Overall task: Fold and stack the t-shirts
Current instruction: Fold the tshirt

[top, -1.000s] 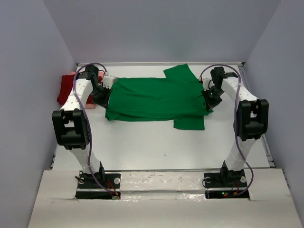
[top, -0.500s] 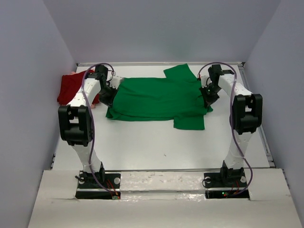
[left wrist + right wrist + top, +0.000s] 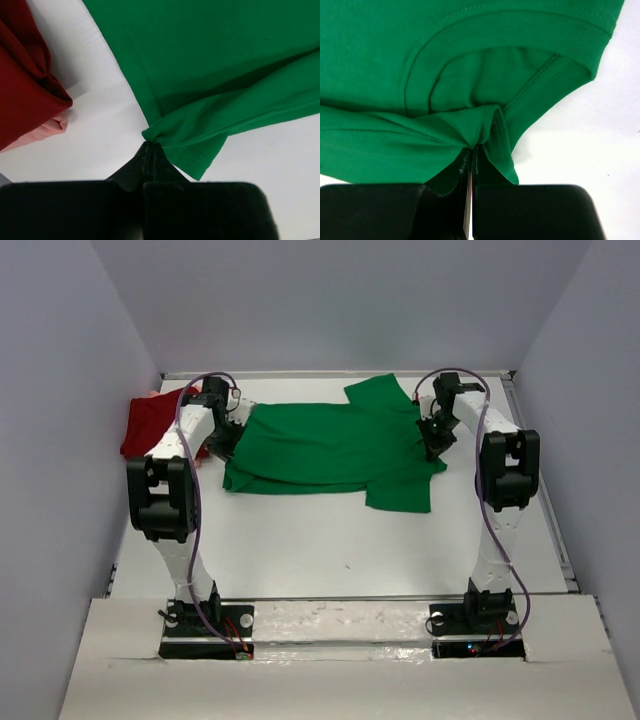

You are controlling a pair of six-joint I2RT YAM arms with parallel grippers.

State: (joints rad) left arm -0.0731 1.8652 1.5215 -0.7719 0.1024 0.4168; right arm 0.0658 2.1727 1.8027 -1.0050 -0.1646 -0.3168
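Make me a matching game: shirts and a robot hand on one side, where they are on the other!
1 bright green cloth t-shirt
2 dark red cloth t-shirt
3 pale pink cloth t-shirt
4 left gripper

a peeking from under another shirt
b spread out in the middle
c bunched up at far left
d shut on a green hem

Pairs: 1-b, 2-c, 3-a, 4-d

pink shirt (image 3: 52,126) mostly hidden under red shirt (image 3: 22,75) (cut off left).

green t-shirt (image 3: 225,50): matt cloth | dark red t-shirt (image 3: 20,85): matt cloth | table (image 3: 100,125): smooth, matt
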